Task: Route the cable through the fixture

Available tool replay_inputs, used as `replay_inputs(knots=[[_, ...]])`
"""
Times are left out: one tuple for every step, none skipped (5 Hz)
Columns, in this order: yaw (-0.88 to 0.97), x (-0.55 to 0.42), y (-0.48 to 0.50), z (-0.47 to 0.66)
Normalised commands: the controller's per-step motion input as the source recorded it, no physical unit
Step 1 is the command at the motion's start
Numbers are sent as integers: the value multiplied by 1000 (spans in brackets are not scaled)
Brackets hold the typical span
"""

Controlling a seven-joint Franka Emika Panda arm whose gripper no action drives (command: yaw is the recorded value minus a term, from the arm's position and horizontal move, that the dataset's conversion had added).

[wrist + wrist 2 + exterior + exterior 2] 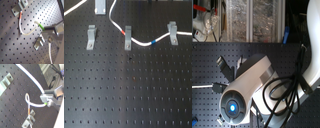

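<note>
In the first exterior view the white cable (pixel 139 42) comes down from the top edge. It passes the middle clip (pixel 128 38) at its red band (pixel 124 31), then runs past a blue band (pixel 153 41) to the right clip (pixel 172 31). The left clip (pixel 90 36) holds no cable. In the first wrist view my gripper (pixel 47 28) is shut on the cable at its green band (pixel 42 27), and the cable (pixel 22 31) loops back to the red-banded clip (pixel 17 9). The second wrist view shows the same grip (pixel 47 101) and loop (pixel 27 97).
The black perforated board (pixel 129 95) carries all three clips. A grey part (pixel 100 6) shows at the first exterior view's top edge. The white arm (pixel 247 85) and black hoses (pixel 287 95) fill the second exterior view. Another clip (pixel 40 41) stands close to the gripper.
</note>
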Motion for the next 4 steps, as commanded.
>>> replay_inputs(knots=[[0, 0, 0, 11], [9, -118, 62, 242], [29, -345, 297, 373], [49, -349, 383, 378]])
